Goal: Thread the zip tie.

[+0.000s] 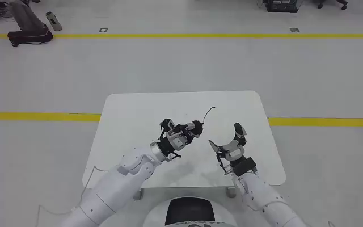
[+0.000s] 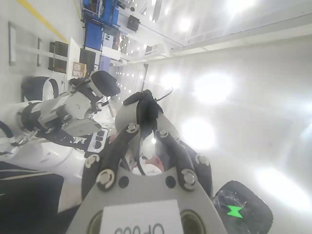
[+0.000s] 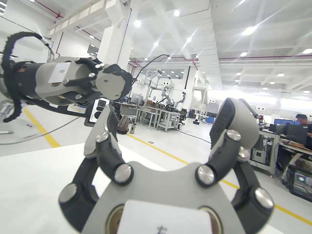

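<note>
Clenched on the zip tie [image 1: 208, 114]: the left pincer [image 1: 193, 129], over the middle of the surface [image 1: 130, 108] and lifted off it. Released, jaws wide, nothing between them: the right pincer [image 1: 225, 136], just beside the left one toward the right edge, apart from the tie.

Handling, as a judgement: light, thin, springy plastic. Likely to bend and whip rather than hold a line, and smooth enough to slip from a loose pinch. Free tail curving away toward the far edge, unsupported at its tip. Best taken a little short of that tip, leaving a stub to aim with, pads [image 3: 223, 119] flat on the strap's broad faces. Head best kept firm in the left pincer so the slot does not twist. Cannot tell where the head sits or which way its slot faces, being hidden inside the left grip.

From the top: both pincers' places over the surface, and the tail's whole arc. From the left wrist: fingertips shut together on something dark, a short curved end poking out past them, the right pincer off to one side. From the right wrist: height, not readable from the top. There, the left pincer well above the surface, the tail rising in a thin bow.
</note>
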